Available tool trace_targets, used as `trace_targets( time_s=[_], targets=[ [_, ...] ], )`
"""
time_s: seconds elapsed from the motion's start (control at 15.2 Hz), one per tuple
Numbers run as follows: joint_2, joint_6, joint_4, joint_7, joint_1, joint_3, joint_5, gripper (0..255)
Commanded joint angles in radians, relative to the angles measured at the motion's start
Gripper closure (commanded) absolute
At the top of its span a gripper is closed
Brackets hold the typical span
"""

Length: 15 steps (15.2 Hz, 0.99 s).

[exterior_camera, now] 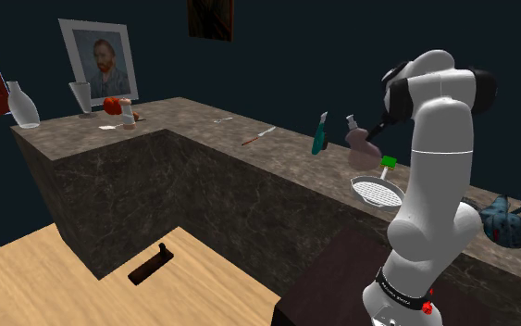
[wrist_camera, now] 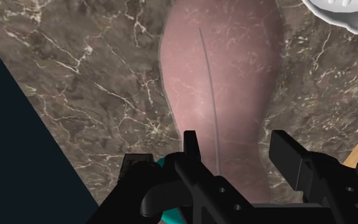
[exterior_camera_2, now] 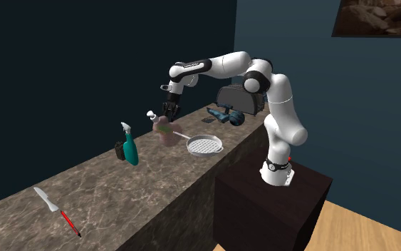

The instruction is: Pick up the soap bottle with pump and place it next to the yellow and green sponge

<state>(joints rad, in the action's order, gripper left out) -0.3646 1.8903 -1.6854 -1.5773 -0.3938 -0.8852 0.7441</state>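
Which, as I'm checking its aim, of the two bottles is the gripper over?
The pink pump bottle: the open gripper hangs right over it, while the teal spray bottle stands apart, farther along the counter.

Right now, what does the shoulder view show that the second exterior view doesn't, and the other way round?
Shoulder view, not the other: a framed portrait and a clear glass carafe at the counter's far end. Second exterior view, not the shoulder: a dark bulky appliance behind the arm. Both: the pink soap bottle, the teal spray bottle, the white round strainer and the knife on the marbled counter.
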Motion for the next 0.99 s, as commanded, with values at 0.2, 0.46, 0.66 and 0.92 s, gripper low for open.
trace_targets(
  time_s=[0.2, 0.46, 0.66, 0.92],
  targets=[
    [-0.010, 0.026, -0.023, -0.019, -0.001, 0.006, 0.015, 255],
    [-0.011, 0.025, -0.023, -0.019, 0.000, 0.005, 0.016, 255],
    [-0.012, 0.025, -0.022, -0.019, 0.000, 0.005, 0.017, 0],
    [-0.015, 0.022, -0.017, -0.019, -0.003, 0.006, 0.018, 0]
  ],
)
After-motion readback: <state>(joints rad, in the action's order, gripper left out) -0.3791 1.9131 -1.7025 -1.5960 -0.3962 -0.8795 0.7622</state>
